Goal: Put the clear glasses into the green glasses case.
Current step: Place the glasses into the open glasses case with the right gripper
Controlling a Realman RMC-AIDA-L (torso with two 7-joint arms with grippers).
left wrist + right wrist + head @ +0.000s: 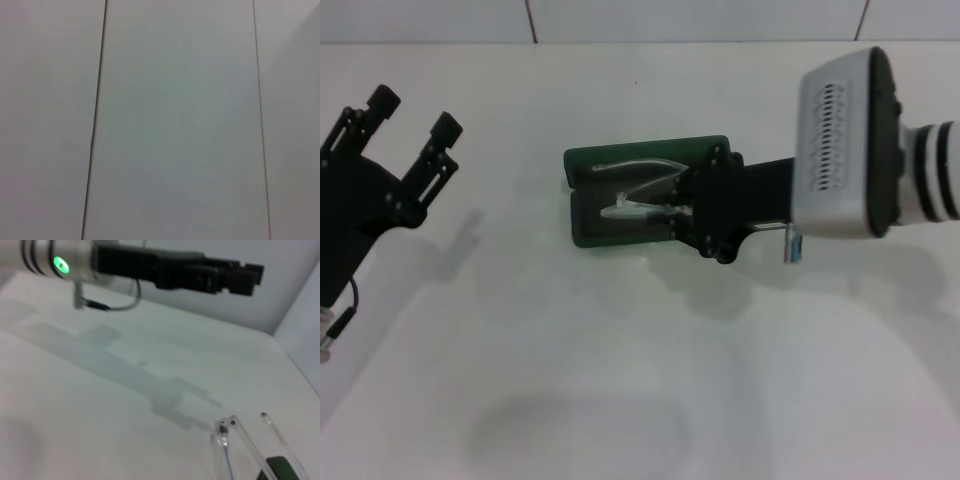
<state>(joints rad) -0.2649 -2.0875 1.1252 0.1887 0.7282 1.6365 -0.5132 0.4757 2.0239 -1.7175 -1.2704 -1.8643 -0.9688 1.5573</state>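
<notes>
No lettering can be read anywhere. On the white table (620, 380) the green glasses case (620, 160) lies open mid-table, well clear of every edge. Reaching in from the right, the right gripper (672, 205) is closed on the clear glasses (625, 208) over the case's tray. Off at the left, the left gripper (410, 115) hangs raised, jaws open.
</notes>
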